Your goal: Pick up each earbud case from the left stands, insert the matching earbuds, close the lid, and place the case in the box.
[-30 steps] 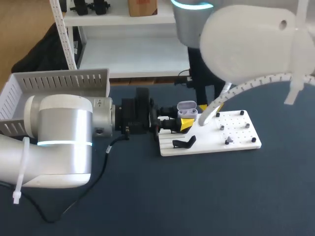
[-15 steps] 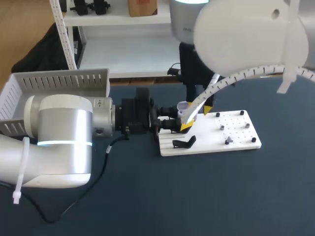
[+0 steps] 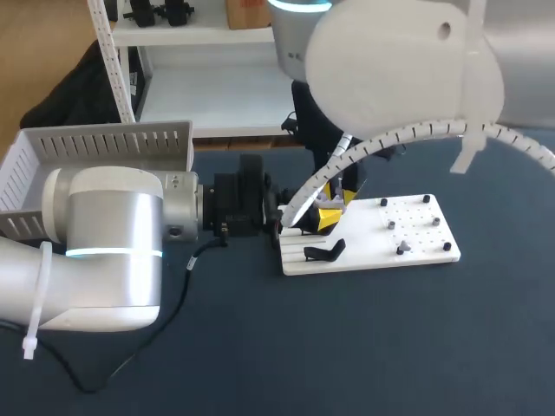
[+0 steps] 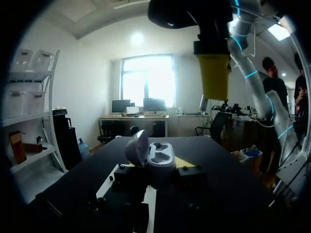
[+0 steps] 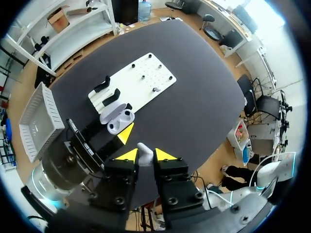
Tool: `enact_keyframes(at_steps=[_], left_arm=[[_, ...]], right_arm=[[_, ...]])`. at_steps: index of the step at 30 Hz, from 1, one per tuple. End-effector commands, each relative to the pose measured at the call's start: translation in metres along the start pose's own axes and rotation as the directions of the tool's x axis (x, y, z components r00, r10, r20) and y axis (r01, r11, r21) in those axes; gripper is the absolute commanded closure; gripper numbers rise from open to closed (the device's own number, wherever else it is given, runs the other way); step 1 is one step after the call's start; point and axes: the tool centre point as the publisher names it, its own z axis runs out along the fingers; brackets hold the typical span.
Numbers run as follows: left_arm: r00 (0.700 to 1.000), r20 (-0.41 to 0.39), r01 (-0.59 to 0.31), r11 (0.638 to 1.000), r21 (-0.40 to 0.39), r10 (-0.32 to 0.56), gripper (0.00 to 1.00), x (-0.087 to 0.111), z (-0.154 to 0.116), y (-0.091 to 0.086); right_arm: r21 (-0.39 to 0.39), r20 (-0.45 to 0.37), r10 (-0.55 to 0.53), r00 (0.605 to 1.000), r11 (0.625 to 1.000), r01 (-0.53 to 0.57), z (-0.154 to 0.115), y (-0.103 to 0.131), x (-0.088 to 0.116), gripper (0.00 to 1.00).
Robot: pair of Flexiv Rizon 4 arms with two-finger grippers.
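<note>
An open white earbud case (image 4: 158,162) stands with its lid (image 4: 138,148) swung back, and my left gripper (image 4: 158,171) is shut on it from both sides. In the right wrist view the case (image 5: 118,119) lies ahead and to the left of my right gripper (image 5: 145,155), which is shut on a small white earbud (image 5: 144,154). In the head view my right gripper (image 3: 336,198) hangs over my left gripper (image 3: 314,219) at the left end of the white board (image 3: 416,243), and the right arm hides most of the case. A yellow finger (image 4: 214,73) of the right gripper hangs above the case.
Black stands (image 3: 325,251) sit on the board's left part, and small grey pieces (image 3: 401,250) lie among its pegs. The white slatted box (image 3: 95,156) stands at the table's far left. Dark table surface lies bare in front of the board.
My right arm has swung left and now sits over the case, covering it in the head view. The left arm and the case have stayed still.
</note>
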Motion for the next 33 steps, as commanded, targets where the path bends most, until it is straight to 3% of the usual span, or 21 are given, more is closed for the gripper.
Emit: enact_keyframes(at_steps=[1,6,15,33], left_arm=[[1.0,0.005,-0.002,1.0,-0.002,0.002,1.0,0.001,0.0,0.0],[1.0,0.005,-0.002,1.0,-0.002,0.002,1.0,0.001,0.0,0.0],[1.0,0.005,-0.002,1.0,-0.002,0.002,1.0,0.001,0.0,0.0],[1.0,0.005,-0.002,1.0,-0.002,0.002,1.0,0.001,0.0,0.0]], right_arm=[[0.0,0.003,0.003,1.0,1.0,-0.003,0.0,-0.001,0.001,1.0],[0.0,0.003,0.003,1.0,1.0,-0.003,0.0,-0.001,0.001,1.0],[0.08,0.041,0.108,0.993,0.991,-0.111,0.007,0.013,-0.011,1.0],[0.18,-0.006,0.069,0.998,0.981,-0.066,0.015,0.026,-0.023,1.0]])
